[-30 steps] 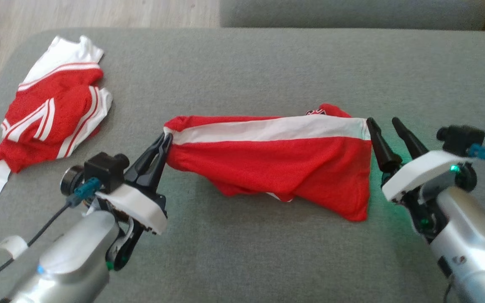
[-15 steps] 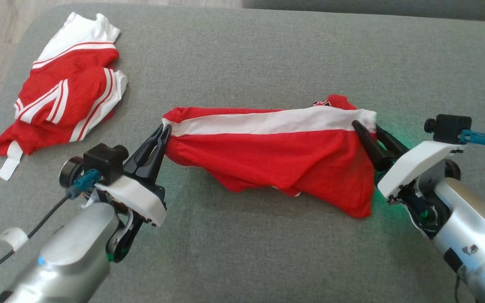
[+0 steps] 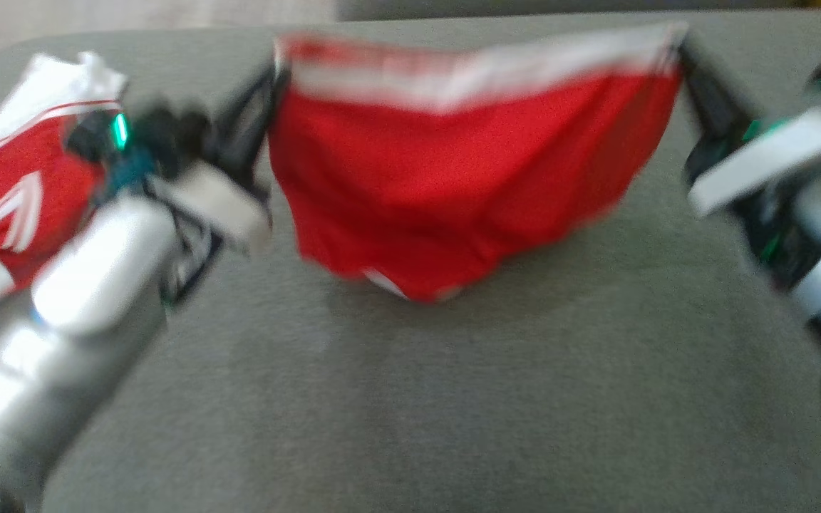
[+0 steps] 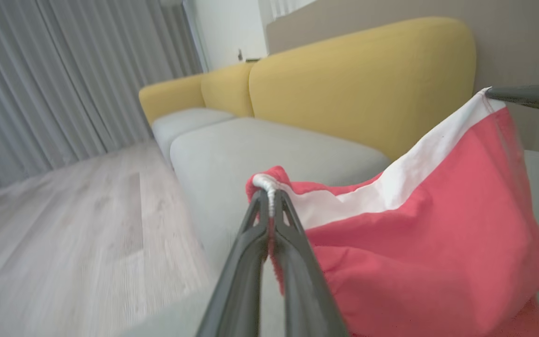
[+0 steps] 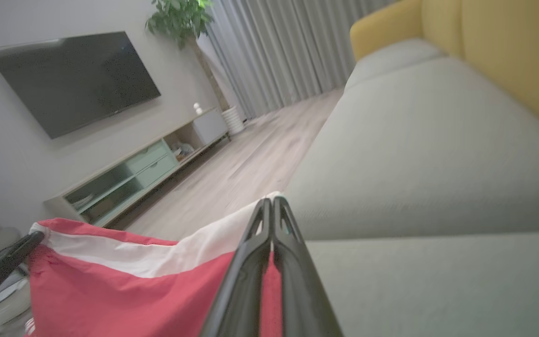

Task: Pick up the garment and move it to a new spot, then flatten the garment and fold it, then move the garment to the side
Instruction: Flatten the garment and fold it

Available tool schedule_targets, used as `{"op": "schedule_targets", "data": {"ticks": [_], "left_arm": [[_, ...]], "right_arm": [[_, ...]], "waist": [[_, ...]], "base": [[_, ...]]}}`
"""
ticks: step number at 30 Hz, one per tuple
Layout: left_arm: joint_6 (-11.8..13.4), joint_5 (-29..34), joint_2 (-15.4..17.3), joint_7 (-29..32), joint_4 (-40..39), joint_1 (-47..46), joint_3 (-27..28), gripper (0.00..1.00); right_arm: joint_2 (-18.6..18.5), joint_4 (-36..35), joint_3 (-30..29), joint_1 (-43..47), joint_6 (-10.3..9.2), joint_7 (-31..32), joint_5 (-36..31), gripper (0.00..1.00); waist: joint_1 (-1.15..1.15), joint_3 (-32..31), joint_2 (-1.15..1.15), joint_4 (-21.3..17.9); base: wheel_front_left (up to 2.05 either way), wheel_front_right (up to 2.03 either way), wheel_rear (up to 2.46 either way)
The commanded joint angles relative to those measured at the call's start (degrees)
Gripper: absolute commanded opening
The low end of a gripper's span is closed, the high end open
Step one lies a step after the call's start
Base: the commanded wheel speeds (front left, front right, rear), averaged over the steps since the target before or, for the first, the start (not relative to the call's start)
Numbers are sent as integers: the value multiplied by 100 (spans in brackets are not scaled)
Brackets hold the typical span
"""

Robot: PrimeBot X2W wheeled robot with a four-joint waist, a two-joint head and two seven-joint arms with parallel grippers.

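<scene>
While left fingers [image 4: 246, 262], right fingers [image 5: 246, 267] clamp waistband [image 3: 482, 71], garment [image 3: 453, 171] hangs.

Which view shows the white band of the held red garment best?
The left wrist view: the white band is sharp and bright, end to end. The right wrist view shows it dimmer; the head view blurs it.

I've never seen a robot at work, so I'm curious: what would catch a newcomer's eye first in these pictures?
A bright red garment with a white band hangs stretched across the upper middle of the head view, over the grey cushion. One top corner is pinched by the left gripper and the other by the right gripper. At the cushion's far left lies a second red-and-white garment, crumpled.
</scene>
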Motion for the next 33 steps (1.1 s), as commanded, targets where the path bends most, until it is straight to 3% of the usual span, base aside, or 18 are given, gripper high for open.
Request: {"op": "schedule_targets", "data": {"ticks": [1, 7, 8, 13, 19, 26, 33], "left_arm": [[-24, 124, 129, -4, -92, -687, 300, 0], [-84, 519, -261, -164, 375, -2313, 536, 0], [-96, 617, -470, -231, 541, -2746, 636, 0], [-116, 866, -844, -283, 496, -3190, 1034, 0], [-295, 1107, -834, -286, 76, -2250, 1248, 0], [-287, 1542, -663, -287, -741, 120, 1510, 0], [-204, 1737, -795, -287, -1390, 2368, 1675, 0]], "right_arm": [[-205, -160, -220, -346, -4, -71, -130, 0], [-404, -117, -1658, -1420, -4, -76, -1108, 0], [-406, -148, -2258, -1641, -4, -76, -1549, 0], [-250, -540, -3462, -1714, -4, -77, -2430, 0], [-88, -1158, -3623, -908, -4, -77, -2766, 0], [128, -1881, -4041, 1043, -4, -77, -2898, 0], [438, -2742, -4733, 3300, -4, -77, -3031, 0]], "waist": [[0, 214, 0, -350], [0, 575, 0, -929], [0, 648, 0, -1070], [0, 762, 0, -1326], [0, 810, 0, -1451], [0, 740, 0, -1333], [0, 295, 0, -1045]], "base": [[0, 0, 0], [0, 0, 0], [0, 0, 0], [0, 0, 0], [0, 0, 0], [0, 0, 0], [0, 0, 0]]}}
